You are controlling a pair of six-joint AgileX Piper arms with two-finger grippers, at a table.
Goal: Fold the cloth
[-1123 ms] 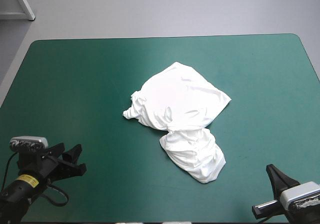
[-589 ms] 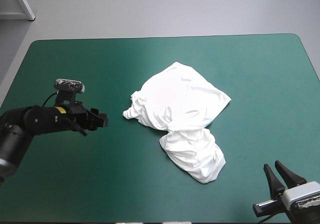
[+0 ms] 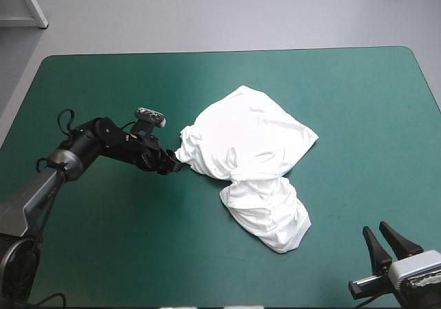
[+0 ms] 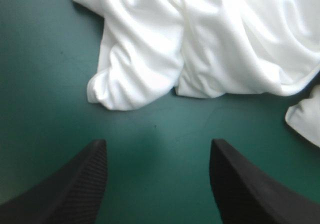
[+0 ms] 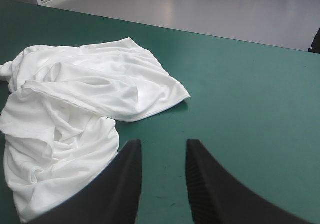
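Where the T-shirt (image 3: 248,150) lies crumpled, we cannot make out collar, sleeves or hem. We list it as one white heap near the middle of the teal-green cover (image 3: 103,81), with a broad upper lobe and a smaller lobe reaching toward the near edge.

Item, left gripper (image 3: 172,165): low over the cover at the heap's left edge. From above, its black fingers merge with the dark arm and we cannot separate them. The left wrist view shows them standing wide apart, with bare cover between them and the cloth's rolled edge just ahead, not touched. In that view the heap runs out of frame on its far side, and a second white fold to one side is cut off.

Item, right gripper (image 3: 377,232): by the cover's near right corner, well apart from the T-shirt, its arm cut off by the picture's edge. Its two fingers stand a narrow gap apart and hold nothing.

Changes against the earlier frames: the left arm, earlier by the near left corner, has reached across to the heap's edge. The right gripper showed a single fin in the earliest frame; we now count two, in the same place. The T-shirt keeps its outline and position.
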